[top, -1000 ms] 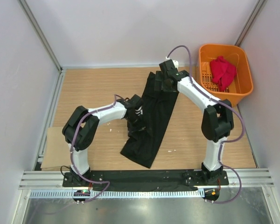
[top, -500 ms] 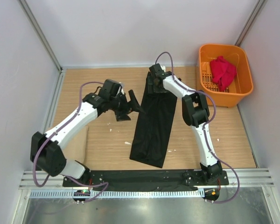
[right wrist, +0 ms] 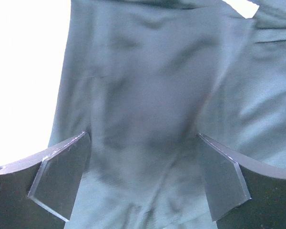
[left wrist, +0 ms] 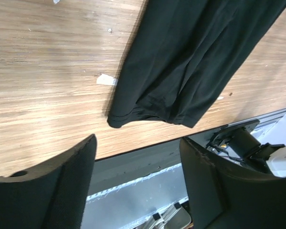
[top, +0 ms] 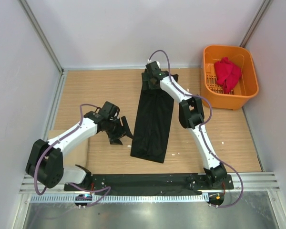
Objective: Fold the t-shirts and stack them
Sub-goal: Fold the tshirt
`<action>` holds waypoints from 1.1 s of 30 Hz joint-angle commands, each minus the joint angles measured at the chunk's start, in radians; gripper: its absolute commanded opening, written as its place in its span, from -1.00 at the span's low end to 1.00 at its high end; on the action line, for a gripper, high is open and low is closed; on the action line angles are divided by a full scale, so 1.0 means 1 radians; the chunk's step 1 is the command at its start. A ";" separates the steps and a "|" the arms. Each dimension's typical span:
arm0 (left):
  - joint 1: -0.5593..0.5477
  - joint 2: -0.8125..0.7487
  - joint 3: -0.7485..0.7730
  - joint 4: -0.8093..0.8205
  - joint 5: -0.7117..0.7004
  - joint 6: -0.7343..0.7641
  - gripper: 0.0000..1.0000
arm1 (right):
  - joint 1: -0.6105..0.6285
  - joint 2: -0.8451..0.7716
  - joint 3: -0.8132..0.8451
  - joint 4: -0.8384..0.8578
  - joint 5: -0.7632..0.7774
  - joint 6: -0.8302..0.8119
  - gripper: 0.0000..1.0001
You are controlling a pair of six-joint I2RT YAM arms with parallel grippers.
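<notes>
Trouble looked likeliest at the near end of the black shirt (top: 152,119), which lay on the bench (top: 95,90) as a long narrow strip running from the far middle toward the arms. The left jaws stood wide with nothing between them, just beside the strip's left edge near its near hem, apparently not touching it. A pinch from there might have caught only the top layer, so the fold would peel apart. A low approach might have shoved the edge and rucked the strip. The right jaws, also wide and gripping nothing, hung over the strip's far end. Closing on a loose bunch there could have dragged the shirt askew, and uneven lifting by the two arms would have left a crooked fold. The red shirt (top: 227,72) sat crumpled in the basket (top: 226,46) at the far right, well apart and not yet folded. Its cloth might have snagged on the slots when drawn out.

The right wrist view was washed out and filled with cloth, so whether those fingertips touched the shirt could not be told. From above, the right arm hid the strip's far end. How many layers the strip held was unclear. The left wrist view showed only its near end.
</notes>
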 commanded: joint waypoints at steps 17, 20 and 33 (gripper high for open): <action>-0.001 0.120 -0.142 0.187 0.128 0.064 -0.09 | 0.041 -1.140 -1.155 -0.141 -0.335 0.340 0.26; -0.011 0.137 -0.119 0.153 0.081 0.073 -0.03 | 0.104 -1.291 -1.361 -0.116 -0.331 0.461 0.28; -0.173 0.258 0.059 -0.039 -0.148 0.107 0.04 | 0.377 -1.299 -1.585 -0.036 -0.233 0.779 0.42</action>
